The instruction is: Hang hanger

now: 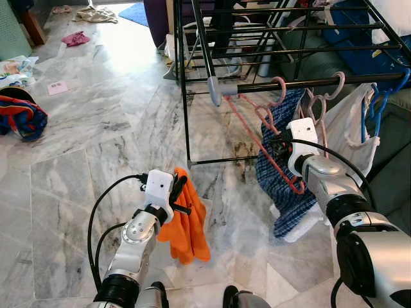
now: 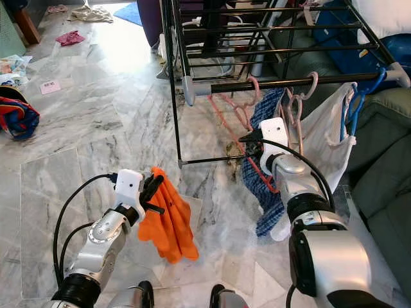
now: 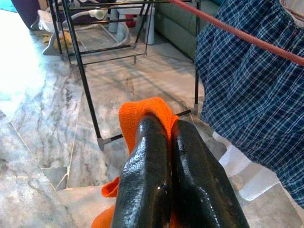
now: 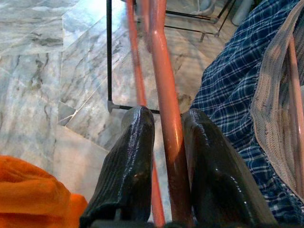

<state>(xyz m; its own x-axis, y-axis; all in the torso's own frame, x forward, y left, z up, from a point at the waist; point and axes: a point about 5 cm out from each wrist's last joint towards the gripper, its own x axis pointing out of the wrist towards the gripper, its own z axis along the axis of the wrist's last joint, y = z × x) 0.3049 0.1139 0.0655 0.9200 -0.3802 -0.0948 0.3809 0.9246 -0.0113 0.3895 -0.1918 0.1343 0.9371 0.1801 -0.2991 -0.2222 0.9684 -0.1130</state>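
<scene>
Nearest the camera, short of the drying rack (image 1: pixel 192 90), the left pincer (image 1: pixel 178 192) is clamped on an orange cloth (image 1: pixel 189 224), which hangs down in loose folds above the marble floor (image 1: pixel 83 147), apparently parked there while the other arm works. Closer to the rack, the right pincer (image 1: pixel 277 144) is open around the slanted arm of a pink hanger (image 1: pixel 257 138), its two black fingers (image 4: pixel 133 161) either side of the rod, as the right wrist view shows. That hanger's hook curls over the rack's front rail (image 1: pixel 308 82), so the hanger appears to be seated or very nearly so; the pincer has probably just let go of it. Just beside it on that rail hang a blue checked garment (image 1: pixel 282 179), more pink hangers and a white garment (image 1: pixel 353 128) on a blue hanger (image 1: pixel 379 106). Well beyond the rack, scattered clothes (image 1: pixel 77 38) lie on the floor.
</scene>
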